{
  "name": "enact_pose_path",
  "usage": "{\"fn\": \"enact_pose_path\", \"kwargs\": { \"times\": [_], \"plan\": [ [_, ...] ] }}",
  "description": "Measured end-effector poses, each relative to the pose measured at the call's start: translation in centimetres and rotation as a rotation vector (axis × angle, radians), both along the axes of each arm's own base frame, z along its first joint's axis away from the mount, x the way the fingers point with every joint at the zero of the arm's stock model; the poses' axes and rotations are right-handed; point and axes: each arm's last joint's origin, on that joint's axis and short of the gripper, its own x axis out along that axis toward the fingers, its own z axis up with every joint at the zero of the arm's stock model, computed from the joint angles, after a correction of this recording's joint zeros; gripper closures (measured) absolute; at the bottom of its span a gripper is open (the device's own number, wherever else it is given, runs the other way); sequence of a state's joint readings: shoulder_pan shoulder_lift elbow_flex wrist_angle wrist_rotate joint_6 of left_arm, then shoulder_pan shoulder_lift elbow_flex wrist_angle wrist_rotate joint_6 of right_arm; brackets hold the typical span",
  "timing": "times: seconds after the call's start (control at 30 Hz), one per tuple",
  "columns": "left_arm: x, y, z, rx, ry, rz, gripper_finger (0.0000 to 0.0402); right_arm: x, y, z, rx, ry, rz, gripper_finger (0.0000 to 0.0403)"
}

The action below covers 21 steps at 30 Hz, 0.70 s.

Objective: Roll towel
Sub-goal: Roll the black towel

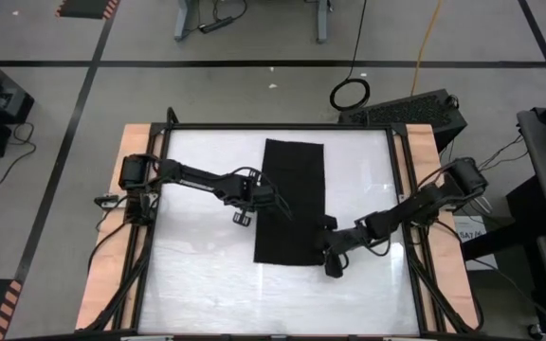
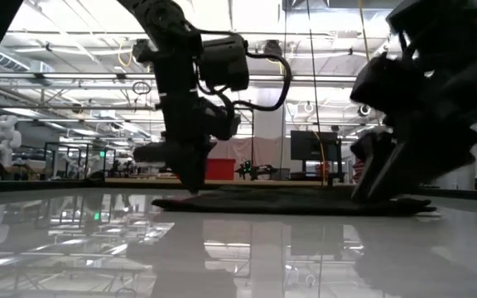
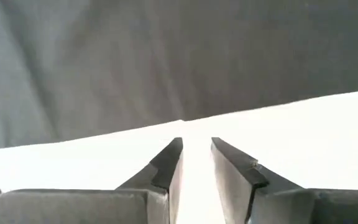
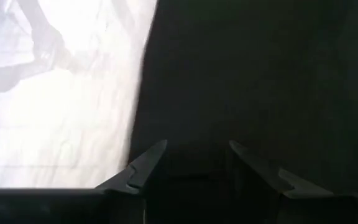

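At the middle of the white table (image 1: 197,284) the black towel (image 1: 292,199) lies flat. The left gripper (image 1: 275,204) stands at the towel's left edge, jaws slightly apart on bare table. The right gripper (image 1: 325,242) stands over the towel's near right corner, jaws apart.

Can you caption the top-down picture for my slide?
Two end effectors, left and right, flank a flat black towel.

Matt black soft cloth for the towel (image 1: 292,201). Glossy, smooth white surface on the worktop (image 1: 197,275), with mirror reflections. Bare pale wood along its side borders (image 1: 112,256).
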<state>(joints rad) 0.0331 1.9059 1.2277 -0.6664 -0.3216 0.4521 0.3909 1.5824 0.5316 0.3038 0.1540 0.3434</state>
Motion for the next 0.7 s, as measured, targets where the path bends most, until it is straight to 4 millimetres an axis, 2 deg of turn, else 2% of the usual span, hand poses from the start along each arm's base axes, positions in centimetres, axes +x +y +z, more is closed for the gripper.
{"fn": "enact_pose_path", "kwargs": {
  "times": [0.2, 0.3, 0.4, 0.53, 0.7],
  "plan": [
    [0.1, -2.1, 4.0, -0.04, -0.117, 0.007, 0.0313, -0.8, -0.3, 3.2, -0.076, -0.098, 0.079, 0.0252],
    [-0.2, -4.1, 5.0, -0.135, -0.161, -0.024, 0.0313, -1.4, 0.2, 3.8, -0.125, -0.098, 0.18, 0.0246],
    [-0.4, -7.0, 4.6, -0.209, -0.146, -0.09, 0.0313, -2.2, 1.1, 3.0, -0.193, -0.042, 0.285, 0.0234],
    [-0.8, -10.8, 3.0, -0.214, -0.186, -0.221, 0.0313, -2.5, 2.2, 2.0, -0.238, -0.022, 0.363, 0.0216],
    [-1.5, -13.7, 1.3, -0.171, -0.262, -0.324, 0.03, -2.5, 2.8, 0.7, -0.287, -0.001, 0.366, 0.0207]
  ]
}}
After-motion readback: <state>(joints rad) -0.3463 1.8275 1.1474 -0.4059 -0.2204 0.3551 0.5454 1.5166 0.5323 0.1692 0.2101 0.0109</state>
